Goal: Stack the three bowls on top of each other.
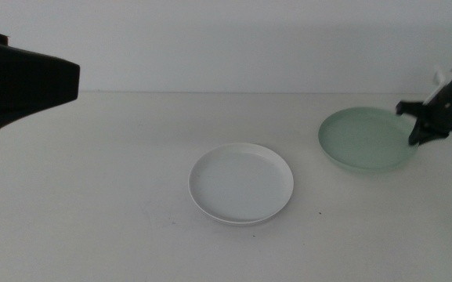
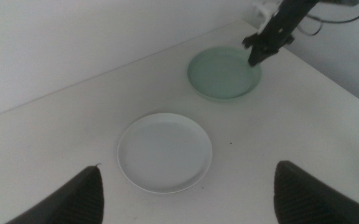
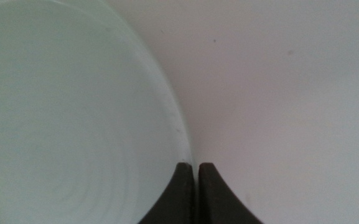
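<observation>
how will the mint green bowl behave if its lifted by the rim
The mint green bowl looks rigid, so it should hold its shape. The right gripper pinches only one edge of its thin rim, so it may tilt or slip. Shallow and flat-based, it seems unlikely to roll.

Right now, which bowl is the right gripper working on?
The pale mint green bowl, at the table's far right. The right gripper pinches its rim, jaws nearly closed on it. The white bowl sits alone mid-table, untouched; the left gripper waits, open.

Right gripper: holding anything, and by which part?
The right gripper is shut on the mint green bowl, pinching its rim. The left gripper holds nothing.
</observation>
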